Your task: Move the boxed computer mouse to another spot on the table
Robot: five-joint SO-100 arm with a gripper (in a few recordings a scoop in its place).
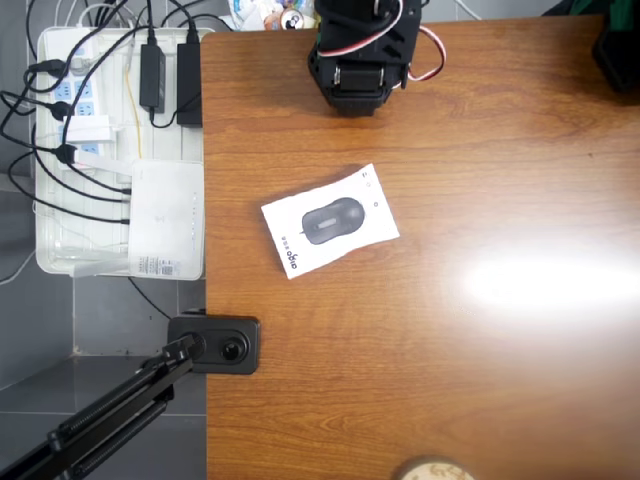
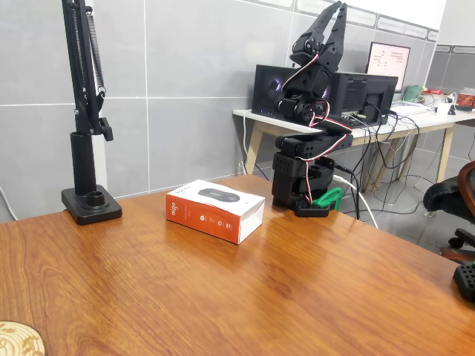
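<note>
The boxed computer mouse (image 1: pixel 330 220) lies flat near the middle of the table (image 1: pixel 480 380), turned slightly, with a dark mouse pictured on its white face. In the fixed view the box (image 2: pixel 215 210) shows its orange-red side panel. My black arm (image 1: pixel 360 55) is folded up on its base at the table's far edge, well clear of the box. The gripper (image 2: pixel 335 10) points straight up, high above the base, with its jaws spread apart, holding nothing.
A white tray (image 1: pixel 50 255) of power strips, cables and a white router-like device sits off the table's left edge. A black stand base (image 1: pixel 215 345) (image 2: pixel 90 205) is clamped at that edge. A round pale coaster (image 1: pixel 432 470) lies at the near edge.
</note>
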